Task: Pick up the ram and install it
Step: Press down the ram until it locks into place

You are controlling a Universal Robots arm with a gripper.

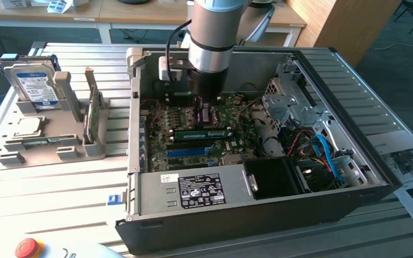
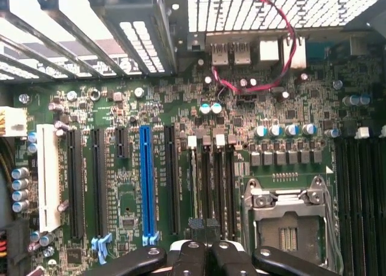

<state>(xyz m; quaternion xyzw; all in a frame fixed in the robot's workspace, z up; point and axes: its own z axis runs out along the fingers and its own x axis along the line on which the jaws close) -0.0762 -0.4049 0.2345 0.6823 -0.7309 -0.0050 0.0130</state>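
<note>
**Hovering shut over the memory slots**

The arm [image 1: 214,32] reaches straight down into the open computer case [image 1: 264,215], which lies on its side on the slatted bench [image 1: 49,183]. The gripper [image 1: 206,110] is low over the motherboard [image 1: 239,121]. In the wrist view its fingers [image 2: 192,257] are pressed together with no gap between them. They pinch nothing.

The ram [image 1: 203,131] is inside the case. It is a narrow green stick standing on edge among the long slots of the motherboard. In the exterior view it lies between the gripper and the blue slot [image 1: 189,152], just beside the gripper's tip. Whether the two touch, or whether the stick is fully seated, cannot be made out.

In the wrist view the gripper [image 2: 205,255] lines up with a group of black slots. These run between the blue slot [image 2: 145,185] and the metal processor socket [image 2: 286,219].

On the exterior view's left a grey holder [image 1: 56,153] sits on the bench beside the case. It carries an upright hard drive [image 1: 34,80] with a blue label and a broader green card [image 1: 92,115] standing on edge.
</note>
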